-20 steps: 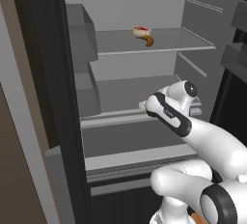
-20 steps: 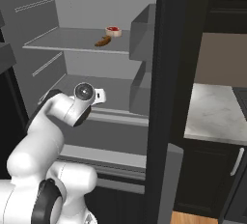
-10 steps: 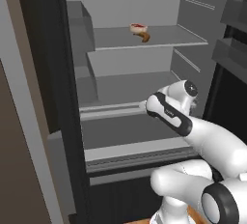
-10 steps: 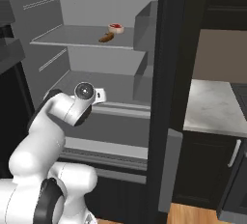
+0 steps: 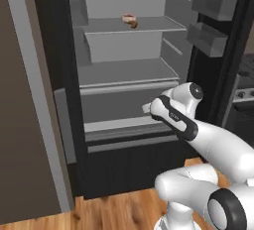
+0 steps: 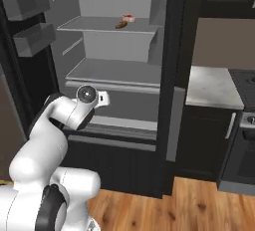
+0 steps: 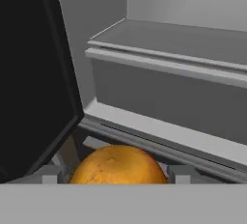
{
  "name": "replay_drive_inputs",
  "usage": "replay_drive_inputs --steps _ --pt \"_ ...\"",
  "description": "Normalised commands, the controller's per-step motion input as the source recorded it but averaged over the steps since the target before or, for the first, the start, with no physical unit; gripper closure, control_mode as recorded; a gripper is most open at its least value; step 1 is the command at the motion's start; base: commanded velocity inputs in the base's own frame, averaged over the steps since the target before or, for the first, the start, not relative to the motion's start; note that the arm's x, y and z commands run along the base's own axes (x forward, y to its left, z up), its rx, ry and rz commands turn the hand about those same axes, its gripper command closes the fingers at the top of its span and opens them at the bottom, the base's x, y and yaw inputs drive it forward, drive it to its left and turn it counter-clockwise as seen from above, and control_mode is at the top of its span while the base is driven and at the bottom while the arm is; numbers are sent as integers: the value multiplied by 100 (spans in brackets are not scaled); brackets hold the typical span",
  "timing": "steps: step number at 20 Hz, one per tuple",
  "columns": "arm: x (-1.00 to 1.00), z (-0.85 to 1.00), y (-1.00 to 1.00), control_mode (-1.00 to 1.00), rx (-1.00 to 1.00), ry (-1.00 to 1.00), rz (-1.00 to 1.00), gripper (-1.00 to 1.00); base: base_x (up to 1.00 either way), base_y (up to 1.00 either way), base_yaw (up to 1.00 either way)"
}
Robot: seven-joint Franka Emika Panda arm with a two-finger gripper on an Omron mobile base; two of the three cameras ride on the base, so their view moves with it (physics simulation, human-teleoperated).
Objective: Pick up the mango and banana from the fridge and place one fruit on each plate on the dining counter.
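A round orange mango (image 7: 118,166) sits between my fingertips (image 7: 48,175) in the hand view, and my gripper (image 7: 118,174) is shut on it. The hand points at the open fridge (image 5: 129,78), low in front of its grey drawer front. In both base views the white arm reaches toward the fridge's lower part, and its wrist hides the fruit. On the top shelf lies the small brown banana (image 5: 133,24) (image 6: 121,25), beside a red-and-white meat piece (image 5: 128,17) (image 6: 129,18).
Both fridge doors stand open, with grey door bins (image 5: 213,3) (image 6: 30,3) at either side. A pale stone counter (image 6: 214,85) over dark cabinets adjoins the fridge on the right, with an oven (image 6: 246,125) beyond. Wooden floor (image 5: 114,209) lies below.
The whole picture has shifted in both base views: the base has backed away from the fridge, and the wooden floor now shows. The arm's pose and its hold look unchanged.
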Motion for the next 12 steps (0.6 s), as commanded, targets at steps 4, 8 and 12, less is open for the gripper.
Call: replay_drive_inputs --steps 4,8,12 --pt "0 0 0 100 0 0 0 100 -94 -6 -4" --pt "0 0 0 100 0 0 0 100 -70 0 -39" --pt "0 0 0 100 0 0 0 100 -10 5 -93"
